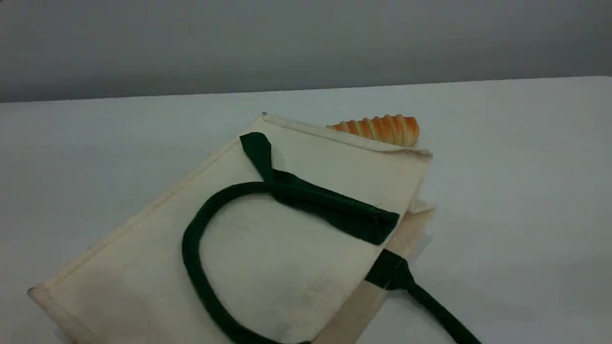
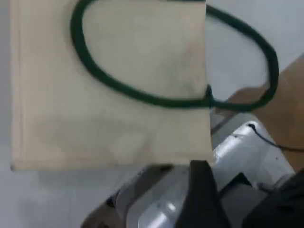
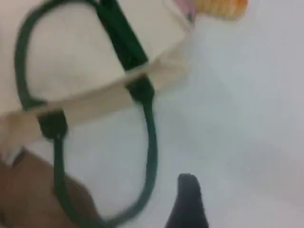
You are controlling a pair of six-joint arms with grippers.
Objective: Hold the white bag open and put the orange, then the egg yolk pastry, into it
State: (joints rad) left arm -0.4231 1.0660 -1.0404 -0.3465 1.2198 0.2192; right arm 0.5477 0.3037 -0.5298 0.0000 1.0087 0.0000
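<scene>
The white bag (image 1: 287, 267) is a large cream canvas tote lying flat on the white table (image 1: 526, 167). It fills the lower left and centre of the scene view, skewed, with its open end toward the right. One dark green strap handle (image 1: 191, 239) loops back over the top panel. The other strap handle (image 1: 440, 310) trails off the mouth toward the lower right corner of the frame. The cloth is faintly smudged, and the mouth lies closed, its two layers slightly offset.

In the left wrist view the bag (image 2: 95, 128) fills the upper left. The left gripper (image 2: 202, 190) shows one dark fingertip at the bottom centre, just below the bag's lower right corner and clear of the cloth. Its jaws stand wide apart with nothing in them.

In the right wrist view the bag (image 3: 71, 61) sits at the upper left, with the trailing handle spread across the table below it. The right gripper (image 3: 187, 199), again one dark fingertip at the bottom, hovers just right of that loop's lower end without touching it. It too is spread wide and holds nothing.

A golden striped bread roll (image 1: 380, 129) peeks out behind the bag's far edge, upper centre of the scene view.
</scene>
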